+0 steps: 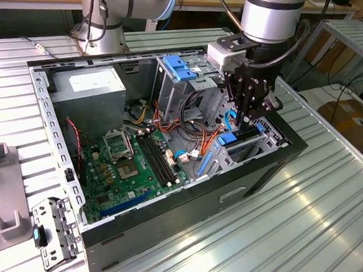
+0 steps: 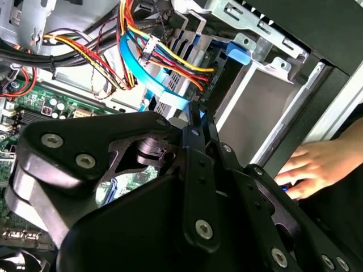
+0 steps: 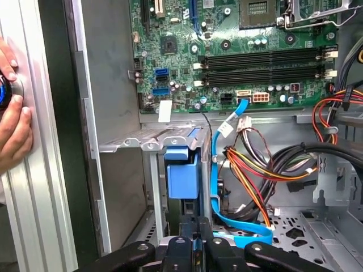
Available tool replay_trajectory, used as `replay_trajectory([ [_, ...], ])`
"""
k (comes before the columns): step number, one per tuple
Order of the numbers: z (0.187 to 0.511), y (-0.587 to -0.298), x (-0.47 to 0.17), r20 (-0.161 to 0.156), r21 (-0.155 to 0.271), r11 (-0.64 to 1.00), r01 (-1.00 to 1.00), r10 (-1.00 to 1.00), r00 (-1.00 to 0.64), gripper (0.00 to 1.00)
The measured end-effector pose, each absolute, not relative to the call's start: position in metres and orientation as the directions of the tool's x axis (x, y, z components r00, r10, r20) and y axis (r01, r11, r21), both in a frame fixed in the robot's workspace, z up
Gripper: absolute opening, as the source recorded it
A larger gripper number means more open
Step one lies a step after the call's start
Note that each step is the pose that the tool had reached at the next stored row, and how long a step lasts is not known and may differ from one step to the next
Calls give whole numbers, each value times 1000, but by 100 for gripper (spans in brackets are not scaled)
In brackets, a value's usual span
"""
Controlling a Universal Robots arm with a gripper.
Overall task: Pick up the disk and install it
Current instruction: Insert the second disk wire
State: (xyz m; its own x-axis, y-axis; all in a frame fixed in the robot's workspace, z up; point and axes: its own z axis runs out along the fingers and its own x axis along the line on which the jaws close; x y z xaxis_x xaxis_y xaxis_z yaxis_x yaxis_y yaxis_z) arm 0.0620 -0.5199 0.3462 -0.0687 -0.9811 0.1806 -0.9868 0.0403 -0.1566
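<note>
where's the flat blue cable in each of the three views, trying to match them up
Exterior view: the flat blue cable hangs inside the open case, toward the exterior view's right of the green circuit board.
Second wrist view: the flat blue cable curves beside the coloured wires.
First wrist view: the flat blue cable runs from the board's edge to the case floor.
Shared landmark: the green circuit board.
</note>
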Motion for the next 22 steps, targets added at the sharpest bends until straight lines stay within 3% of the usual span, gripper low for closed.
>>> replay_trajectory([
  [4, 345, -531, 62, 147, -159, 46, -986, -987, -69, 16],
  [8, 346, -533, 62, 93, -159, 55, -986, -993, -70, 16],
  [22, 344, -538, 62, 91, -159, 55, -986, -993, -70, 16],
])
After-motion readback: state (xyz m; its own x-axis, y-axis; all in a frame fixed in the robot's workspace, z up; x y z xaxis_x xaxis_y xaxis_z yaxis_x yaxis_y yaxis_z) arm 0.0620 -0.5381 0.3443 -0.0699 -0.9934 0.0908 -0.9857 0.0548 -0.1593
